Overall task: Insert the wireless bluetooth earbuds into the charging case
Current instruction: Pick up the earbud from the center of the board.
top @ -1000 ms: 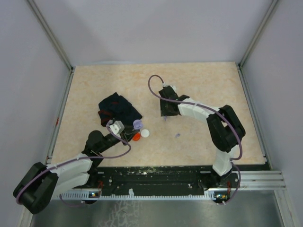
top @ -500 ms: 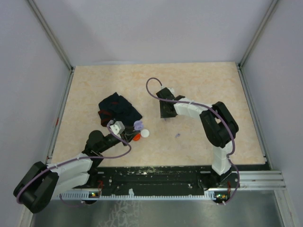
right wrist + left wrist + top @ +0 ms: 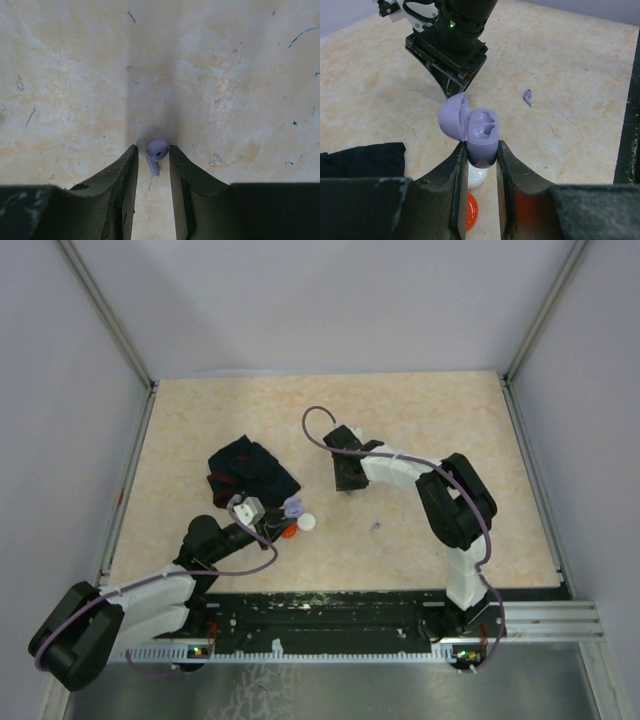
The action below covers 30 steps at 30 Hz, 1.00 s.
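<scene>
Table (image 3: 200,420), two earbuds (image 3: 528,97) (image 3: 156,150): left tool (image 3: 481,150) clamps one case (image 3: 482,131), right tool (image 3: 151,148) narrowly straddles one

Overhead view spans whole table (image 3: 430,410); wrist views close above it.

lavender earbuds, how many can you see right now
2. One lavender earbud lies on the table inside the open right pincer; the other lies loose, right of the empty charging case in the left pincer. More could be hidden.
</scene>
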Each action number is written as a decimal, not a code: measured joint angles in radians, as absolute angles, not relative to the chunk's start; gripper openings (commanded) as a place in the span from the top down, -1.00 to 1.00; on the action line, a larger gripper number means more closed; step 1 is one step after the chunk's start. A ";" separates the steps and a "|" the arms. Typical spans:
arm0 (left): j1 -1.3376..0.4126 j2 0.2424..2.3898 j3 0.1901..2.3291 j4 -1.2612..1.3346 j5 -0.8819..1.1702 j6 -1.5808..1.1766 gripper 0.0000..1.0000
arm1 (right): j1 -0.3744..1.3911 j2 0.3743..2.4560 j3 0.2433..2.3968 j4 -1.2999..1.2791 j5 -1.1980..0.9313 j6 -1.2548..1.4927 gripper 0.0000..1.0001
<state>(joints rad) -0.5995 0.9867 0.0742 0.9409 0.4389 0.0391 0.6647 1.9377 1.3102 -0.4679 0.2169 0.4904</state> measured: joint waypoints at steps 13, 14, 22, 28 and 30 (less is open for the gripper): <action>-0.599 0.986 0.074 0.939 0.439 0.042 1.00 | 0.669 1.971 1.356 -0.502 0.238 0.484 0.53; -0.599 0.986 0.074 0.939 0.439 0.043 1.00 | 0.670 1.972 1.357 -0.502 0.241 0.480 0.55; -0.599 0.985 0.074 0.939 0.438 0.041 1.00 | 0.670 1.966 1.352 -0.492 0.230 0.459 0.56; -0.599 0.978 0.073 0.954 0.426 0.020 1.00 | 0.672 1.865 1.279 -0.450 0.179 0.424 0.59; -0.598 0.980 0.065 0.989 0.413 0.010 1.00 | 0.672 1.799 1.257 -0.432 0.155 0.411 0.63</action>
<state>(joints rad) -0.5980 0.9802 0.0650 0.9894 0.4133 0.0097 0.6716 1.7992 1.2568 -0.4320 0.1551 0.4107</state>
